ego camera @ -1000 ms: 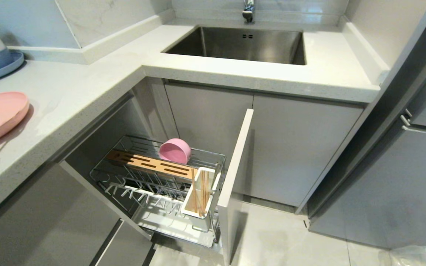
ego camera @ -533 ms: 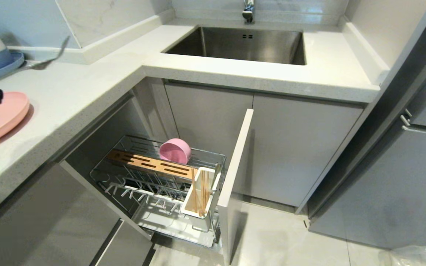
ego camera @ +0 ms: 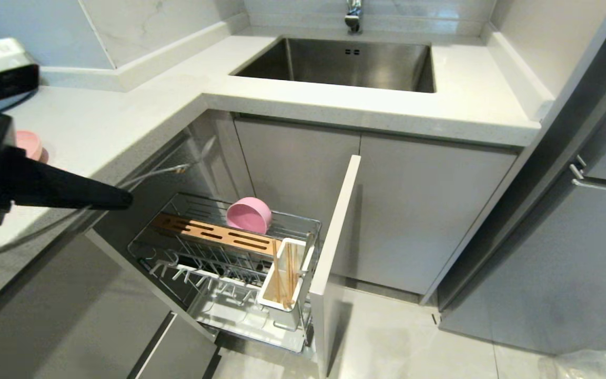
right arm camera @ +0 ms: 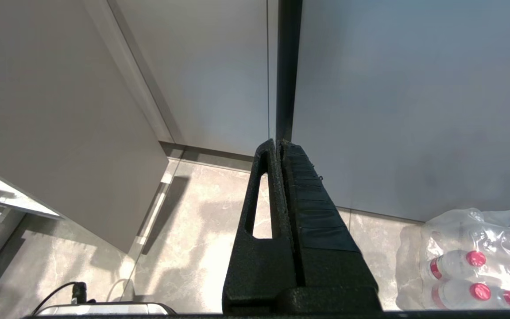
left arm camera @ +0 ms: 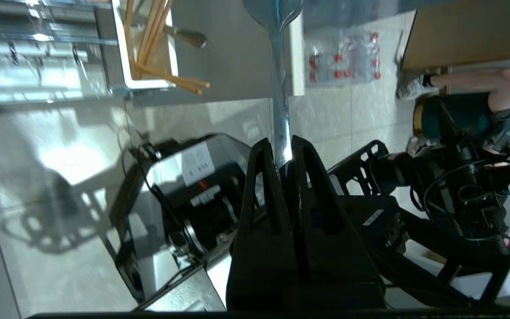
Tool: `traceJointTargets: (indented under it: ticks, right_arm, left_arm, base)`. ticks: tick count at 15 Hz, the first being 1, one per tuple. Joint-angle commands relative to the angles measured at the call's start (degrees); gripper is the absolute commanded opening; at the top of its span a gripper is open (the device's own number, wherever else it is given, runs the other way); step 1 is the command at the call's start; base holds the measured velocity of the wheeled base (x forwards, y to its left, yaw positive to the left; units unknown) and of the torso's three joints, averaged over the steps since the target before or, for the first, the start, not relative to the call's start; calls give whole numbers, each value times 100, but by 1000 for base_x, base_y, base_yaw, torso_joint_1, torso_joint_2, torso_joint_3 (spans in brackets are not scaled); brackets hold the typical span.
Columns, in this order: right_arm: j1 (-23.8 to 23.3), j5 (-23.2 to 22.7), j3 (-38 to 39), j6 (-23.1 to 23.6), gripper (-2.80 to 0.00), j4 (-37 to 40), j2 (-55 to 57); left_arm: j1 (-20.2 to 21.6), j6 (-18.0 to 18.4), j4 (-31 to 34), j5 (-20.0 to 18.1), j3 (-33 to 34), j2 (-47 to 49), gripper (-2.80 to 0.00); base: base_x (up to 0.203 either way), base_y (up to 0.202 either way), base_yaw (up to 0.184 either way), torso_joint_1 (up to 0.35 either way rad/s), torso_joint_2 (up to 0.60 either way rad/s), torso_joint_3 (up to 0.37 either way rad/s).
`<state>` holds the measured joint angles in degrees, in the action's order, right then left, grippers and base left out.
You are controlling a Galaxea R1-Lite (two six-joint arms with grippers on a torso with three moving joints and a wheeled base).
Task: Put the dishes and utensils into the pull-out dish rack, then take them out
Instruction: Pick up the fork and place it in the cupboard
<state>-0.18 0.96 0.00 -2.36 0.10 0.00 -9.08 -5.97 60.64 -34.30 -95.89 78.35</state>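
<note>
My left gripper reaches in from the left, off the counter edge and above the pull-out dish rack, shut on the handle of a silver metal utensil with a rounded head. In the rack a pink bowl stands on edge behind the wooden bar. Chopsticks and another metal utensil stand in the white holder. The pink plate on the counter is mostly hidden by my arm. My right gripper hangs shut and empty over the floor.
The rack's grey door front stands out into the floor space. A steel sink is set in the counter behind. A pack of water bottles lies on the floor, and a person's leg shows nearby.
My left arm has swung in from the far left, across the counter toward the rack, carrying the metal utensil. It now covers the plate and the blue dishes.
</note>
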Motion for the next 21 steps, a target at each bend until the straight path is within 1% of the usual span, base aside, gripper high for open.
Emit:
traceJointTargets:
  ticks: [1, 2, 4, 6, 7, 8, 11, 12, 14, 17, 19, 21]
  right_arm:
    - [1, 0, 9, -1, -280, -1, 0]
    - [1, 0, 9, -1, -280, -1, 0]
    - [1, 0, 9, -1, -280, -1, 0]
    - [1, 0, 9, -1, -280, -1, 0]
    - [1, 0, 9, -1, -280, -1, 0]
    - [1, 0, 9, -1, -280, -1, 0]
    - [1, 0, 9, -1, -280, -1, 0]
    - [1, 0, 9, -1, -280, -1, 0]
    - [1, 0, 9, -1, -280, -1, 0]
    - [1, 0, 9, -1, -280, -1, 0]
    - [1, 0, 9, -1, -280, -1, 0]
    - [1, 0, 9, -1, -280, -1, 0]
  left_arm:
    - [-50, -7, 42, -13, -43, 560, -280]
    - [-45, -13, 70, 23, -141, 810, -280]
    - [-33, -111, 286, 224, -501, 1354, -280]
    - [-54, -233, 729, 399, -1237, 1823, -280]
    - [-135, -252, 875, 553, -1546, 2097, -280]
    - [-273, -259, 851, 833, -1666, 2291, -280]
    - [-779, -268, 699, 1882, -1694, 2758, -280]
    - [-878, -267, 670, 2035, -1696, 2898, -280]
    - [-1044, -258, 577, 2179, -1696, 3100, -280]
    - [-1302, -267, 513, 2268, -1696, 3564, -280]
    - [-1463, -285, 490, 2430, -1703, 3816, -280]
    - [-1551, -295, 286, 2583, -1705, 4007, -280]
  base:
    - [0, 0, 0, 0, 0, 0]
    - [0, 0, 0, 0, 0, 0]
    - [0, 0, 0, 0, 0, 0]
    - [0, 0, 0, 0, 0, 0]
    - [0, 0, 0, 0, 0, 0]
    - [0, 0, 0, 0, 0, 0]
    - [0, 0, 0, 0, 0, 0]
    - [0, 0, 0, 0, 0, 0]
    - [0, 0, 0, 0, 0, 0]
    - [0, 0, 0, 0, 0, 0]
    - [0, 0, 0, 0, 0, 0]
    - [0, 0, 0, 0, 0, 0]
